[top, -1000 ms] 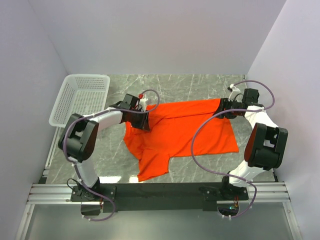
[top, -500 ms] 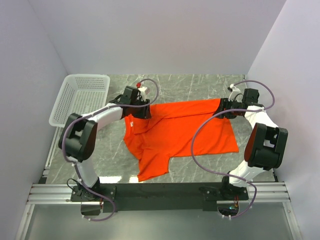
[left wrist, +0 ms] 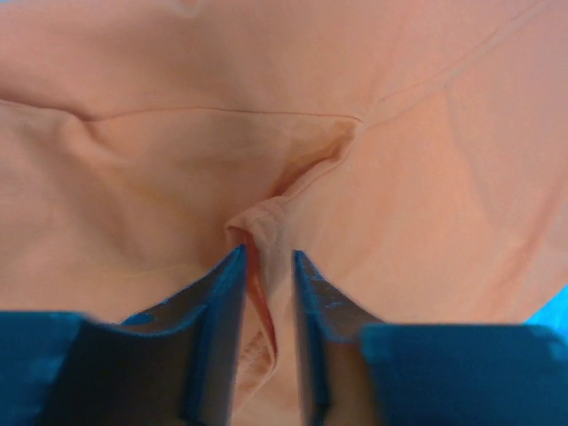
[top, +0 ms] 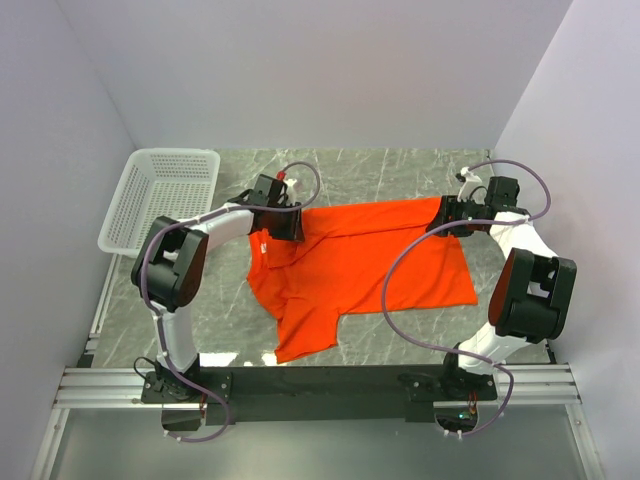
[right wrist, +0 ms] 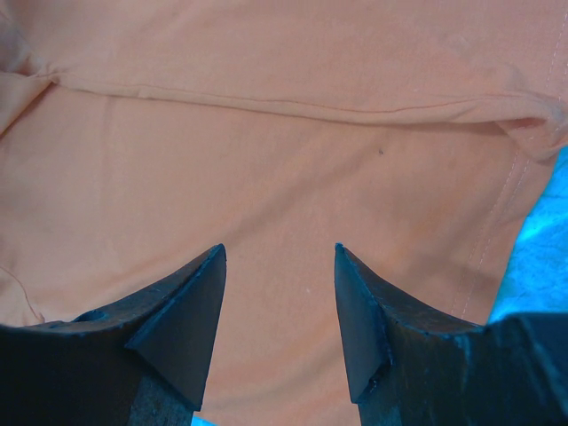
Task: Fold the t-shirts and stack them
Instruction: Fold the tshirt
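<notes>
Orange t-shirt partly folded, a claw at each far corner
It lies mid-worktop, long axis left to right; left claw straddles a far-left fold, grip unclear; right claw gapes over the far-right corner.

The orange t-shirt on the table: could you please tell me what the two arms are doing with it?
The t-shirt lies on the marble table, its far side folded over in a strip. The left gripper is at its far left corner, jaws slightly open and closing at a ridge of cloth. The right gripper is at the far right corner, jaws open over flat fabric, gripping nothing. A white basket sits at the far left.
</notes>
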`<action>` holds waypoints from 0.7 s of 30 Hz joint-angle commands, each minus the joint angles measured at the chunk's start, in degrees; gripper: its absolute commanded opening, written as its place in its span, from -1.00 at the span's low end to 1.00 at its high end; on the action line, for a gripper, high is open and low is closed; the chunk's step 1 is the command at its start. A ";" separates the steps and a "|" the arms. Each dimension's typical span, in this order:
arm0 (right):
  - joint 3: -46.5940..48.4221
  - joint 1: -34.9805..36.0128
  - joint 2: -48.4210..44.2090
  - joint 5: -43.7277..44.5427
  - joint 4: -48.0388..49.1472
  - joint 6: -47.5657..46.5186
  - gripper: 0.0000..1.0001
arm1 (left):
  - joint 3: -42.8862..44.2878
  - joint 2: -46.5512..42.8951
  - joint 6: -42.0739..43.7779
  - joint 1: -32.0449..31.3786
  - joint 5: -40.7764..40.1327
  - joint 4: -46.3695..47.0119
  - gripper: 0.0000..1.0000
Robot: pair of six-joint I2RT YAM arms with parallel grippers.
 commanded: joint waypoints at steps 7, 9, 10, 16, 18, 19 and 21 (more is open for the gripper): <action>-0.45 0.15 -2.64 -0.50 2.04 0.66 0.18 | -0.31 -1.78 0.20 -1.13 5.02 2.64 -0.74; -0.46 0.15 -2.64 -0.42 2.04 0.66 0.18 | 0.31 -1.78 0.55 -1.31 6.68 2.11 -0.77; -0.46 0.15 -2.64 -0.50 2.04 0.66 0.18 | 0.31 -1.95 0.72 -1.40 7.30 2.28 -0.79; -0.54 0.06 -2.82 -0.33 2.04 0.66 0.18 | 0.31 -1.96 2.39 -3.06 16.08 1.50 -0.80; -0.46 0.15 -2.73 -0.33 2.04 0.57 0.18 | 0.40 -1.43 3.27 -3.85 17.93 0.01 -0.78; -0.46 0.15 -2.73 -0.24 2.04 0.66 0.18 | 0.40 -0.99 3.62 -4.55 18.20 -0.35 -0.75; -0.28 0.15 -2.73 -0.24 2.04 0.66 0.18 | -0.04 -0.55 4.50 -5.09 18.91 -1.23 -0.74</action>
